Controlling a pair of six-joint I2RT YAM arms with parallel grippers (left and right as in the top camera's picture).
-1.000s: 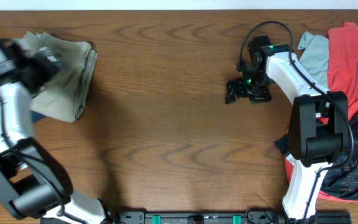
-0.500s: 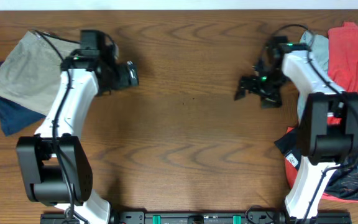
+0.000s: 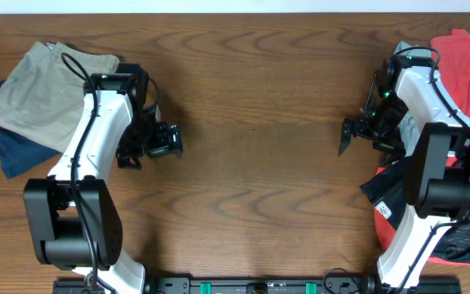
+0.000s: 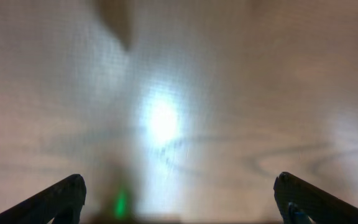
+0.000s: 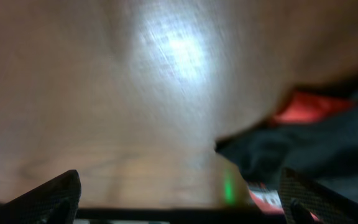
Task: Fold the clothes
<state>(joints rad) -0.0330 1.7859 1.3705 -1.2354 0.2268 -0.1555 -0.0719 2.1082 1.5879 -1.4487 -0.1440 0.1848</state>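
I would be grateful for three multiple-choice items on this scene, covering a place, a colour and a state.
1. Where do the khaki shorts lie? A) table's far left B) centre C) far right
2. What colour is the garment under them? A) red B) navy C) white
3. The left end effector is: A) shut on cloth B) open, empty C) out of view
Answers: A, they sit at the overhead view's upper left; B, navy cloth peeks out beneath; B, its fingers stand wide apart, nothing between.
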